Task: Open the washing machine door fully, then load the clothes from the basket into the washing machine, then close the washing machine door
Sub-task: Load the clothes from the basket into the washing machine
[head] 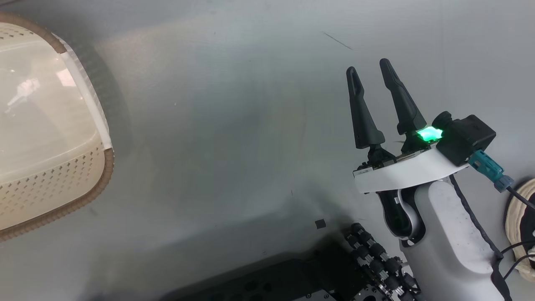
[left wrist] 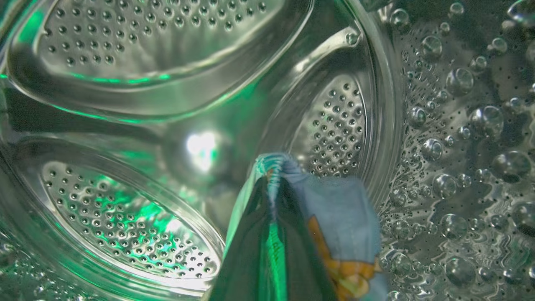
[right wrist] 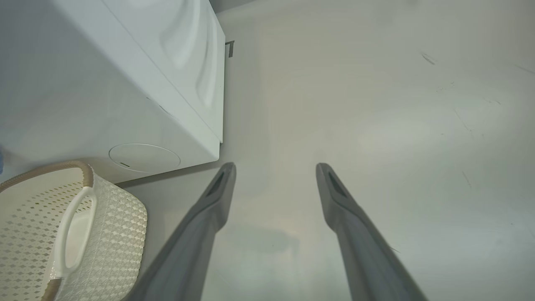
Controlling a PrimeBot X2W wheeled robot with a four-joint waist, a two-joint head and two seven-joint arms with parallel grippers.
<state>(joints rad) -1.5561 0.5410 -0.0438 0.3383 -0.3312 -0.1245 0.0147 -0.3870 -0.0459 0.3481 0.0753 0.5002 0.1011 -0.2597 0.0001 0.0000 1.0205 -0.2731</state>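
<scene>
The left gripper (left wrist: 271, 188) is reaching deep inside the washing machine's perforated steel drum (left wrist: 167, 50), its two fingers pinched together on the light blue knit garment (left wrist: 342, 209); the hem bunches over the fingertips and the cloth, with its orange-brown prints, hangs down to the right of the fingers in the left wrist view; the drum's back wall lies just ahead of the tips, its dimpled side wall off to the right. The grip looks deliberate, a firm pinch near an edge so that the soft fabric trails behind and does not snag on the opening; the garment is inside the drum but not yet let go.

The right gripper (head: 368, 69) hangs with its fingers spread wide and nothing between them, over bare grey floor (head: 230, 125); it seems parked clear of the loading arm. The washing machine (right wrist: 104, 83) stands ahead and to the left of it; the cream basket (right wrist: 121, 217) sits on the floor below the machine's front, near the left finger, within easy reach for picking. What shows of the basket's inside looks bare, so this may be the last garment; my judgement is that releasing it comes next, then shutting the door.
</scene>
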